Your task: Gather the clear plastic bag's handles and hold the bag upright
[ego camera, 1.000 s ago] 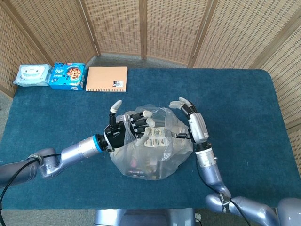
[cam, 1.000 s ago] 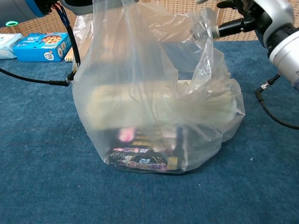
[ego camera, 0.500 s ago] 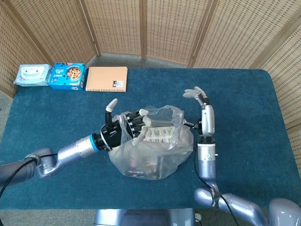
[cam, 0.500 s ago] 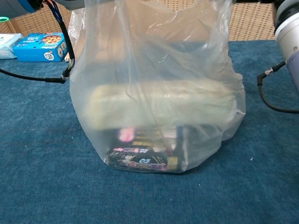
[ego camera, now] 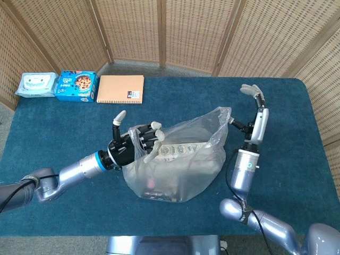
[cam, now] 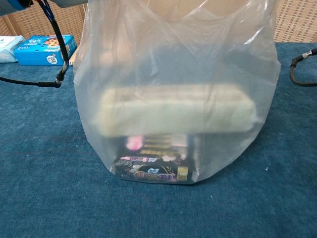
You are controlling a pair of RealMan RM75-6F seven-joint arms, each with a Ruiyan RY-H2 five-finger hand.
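Clear plastic bag (ego camera: 175, 167) stands upright near the middle of the blue table (ego camera: 297, 159), stretched wide between the two hands. On the left side, the left hand (ego camera: 133, 146) grips the bag's edge, with its fingers (ego camera: 151, 139) curled over the plastic and the thumb raised. On the right side, the right hand (ego camera: 254, 106) is lifted high with the fingers spread. The bag's right handle (ego camera: 223, 119) reaches up to its thumb tip, but I cannot tell if the hand really holds it. In the chest view only a bit of the left wrist shows at the top left, and the right hand is out of view. Inside the bag, a pale long package (cam: 173, 114) and a dark snack packet (cam: 151, 171) show dimly; their print is not readable. Wet wipes (ego camera: 36, 85), a blue box (ego camera: 76, 85) and a notebook (ego camera: 120, 88) lie at the far left edge.
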